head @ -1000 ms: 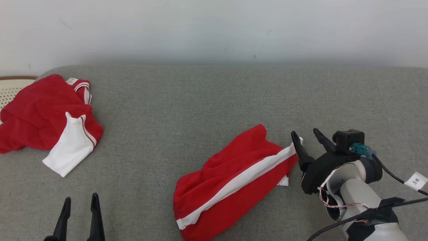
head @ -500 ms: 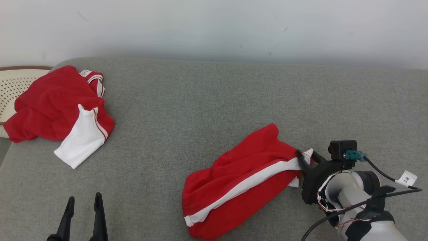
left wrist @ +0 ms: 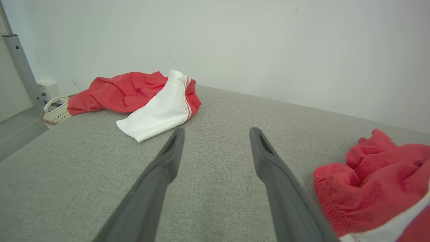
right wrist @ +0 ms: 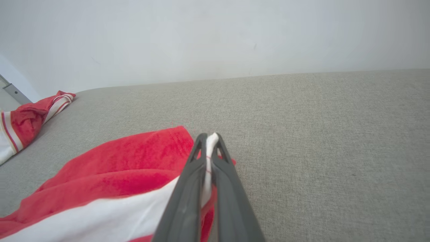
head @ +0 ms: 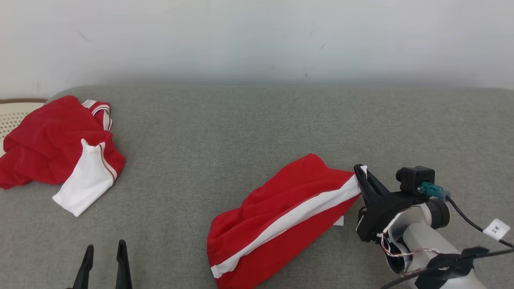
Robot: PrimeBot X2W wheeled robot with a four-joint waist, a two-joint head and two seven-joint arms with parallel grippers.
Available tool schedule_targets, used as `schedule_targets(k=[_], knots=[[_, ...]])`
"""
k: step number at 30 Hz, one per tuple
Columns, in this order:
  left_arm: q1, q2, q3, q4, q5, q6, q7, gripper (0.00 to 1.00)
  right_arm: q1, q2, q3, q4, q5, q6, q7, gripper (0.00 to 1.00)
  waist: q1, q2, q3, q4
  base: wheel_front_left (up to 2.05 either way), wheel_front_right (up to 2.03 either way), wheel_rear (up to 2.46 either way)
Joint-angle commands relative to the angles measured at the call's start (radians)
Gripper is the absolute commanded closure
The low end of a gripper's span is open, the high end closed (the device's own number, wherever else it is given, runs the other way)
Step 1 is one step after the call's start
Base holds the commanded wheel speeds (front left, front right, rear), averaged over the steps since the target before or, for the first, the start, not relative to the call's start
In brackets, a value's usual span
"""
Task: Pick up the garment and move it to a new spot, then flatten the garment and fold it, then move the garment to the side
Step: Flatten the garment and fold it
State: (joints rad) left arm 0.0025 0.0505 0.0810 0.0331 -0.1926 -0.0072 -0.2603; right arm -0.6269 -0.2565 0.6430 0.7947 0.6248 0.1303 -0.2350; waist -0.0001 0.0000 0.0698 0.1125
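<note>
The garment (head: 281,216) is a rumpled red piece with a white stripe, lying on the grey cushioned surface (head: 241,132) right of centre. My right gripper (head: 360,170) is shut on its right corner, where the white stripe ends. The right wrist view has white cloth pinched between the closed fingers of the right gripper (right wrist: 210,137), with the garment (right wrist: 111,178) spreading to the left. My left gripper (head: 104,253) stands open at the lower left, well clear of the garment. Between the spread fingers of the left gripper (left wrist: 216,134) lies bare grey surface, and the garment (left wrist: 376,185) sits at the right.
A second red and white garment (head: 60,148) lies bunched at the far left, also seen as the second garment (left wrist: 144,95) in the left wrist view. A pale woven basket (head: 12,116) peeks out behind it. A white wall (head: 257,36) backs the surface.
My right gripper has closed from open onto the garment's right corner. The head camera has shifted between frames. My left gripper has stayed open.
</note>
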Motion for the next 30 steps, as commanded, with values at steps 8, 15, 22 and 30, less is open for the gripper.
schedule_targets(k=[8,15,22,30], knots=[[0.03,0.0,-0.002,-0.005,-0.007,0.008,-0.003,0.0,0.142,-0.079,-0.015,-0.21,0.012,0.001,-0.016,1.0,0.0001,0.0,-0.015,-0.062,0.0,0.0,0.0],[0.025,0.0,-0.003,0.004,-0.01,0.005,-0.003,0.0,0.27,-0.082,-0.073,-0.311,-0.005,0.001,0.023,1.0,0.0001,0.0,-0.013,-0.076,0.0,0.0,0.0],[0.027,0.0,0.003,0.013,-0.013,0.003,-0.003,0.0,0.396,-0.059,-0.154,-0.387,-0.064,0.001,0.083,1.0,0.0001,0.0,-0.019,-0.086,0.0,0.0,0.0],[0.03,0.0,0.01,0.021,-0.013,-0.001,-0.003,0.0,0.446,-0.013,-0.249,-0.431,-0.147,0.001,0.097,0.0,0.0001,0.0,-0.031,-0.096,0.0,0.0,0.0]])
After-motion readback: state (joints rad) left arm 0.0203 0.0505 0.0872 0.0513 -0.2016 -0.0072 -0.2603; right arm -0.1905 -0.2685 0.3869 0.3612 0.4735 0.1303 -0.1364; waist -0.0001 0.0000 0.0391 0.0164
